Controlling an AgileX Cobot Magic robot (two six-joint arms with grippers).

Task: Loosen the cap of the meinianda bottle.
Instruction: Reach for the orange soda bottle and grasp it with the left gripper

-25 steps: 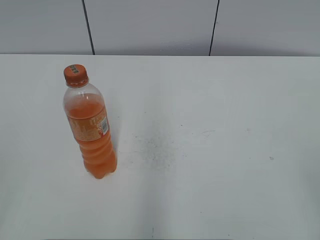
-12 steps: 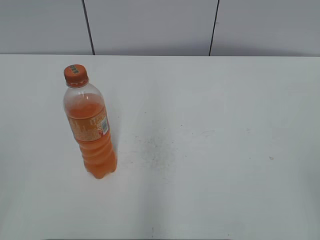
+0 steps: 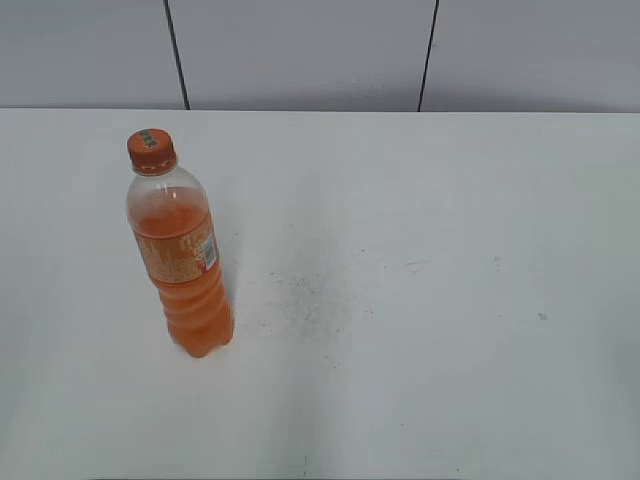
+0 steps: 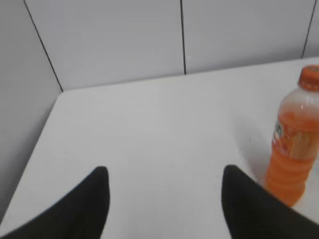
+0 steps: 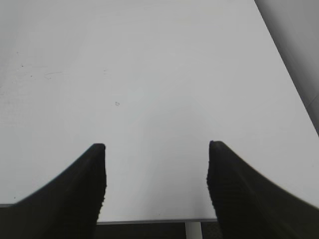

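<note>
Only my left tool has moved in the last second, and the bottle has stayed still. The meinianda bottle (image 3: 181,262) stands up straight on the left side of the white worktop (image 3: 420,300), with the cap (image 3: 151,151) on top and nothing touching it. My left tool (image 4: 164,199) is spread wide and holds nothing, and the bottle is off to its right. My right tool (image 5: 155,174) is wide and holds nothing too, near the worktop's right edge. There is lots of bare room around the bottle.
</note>
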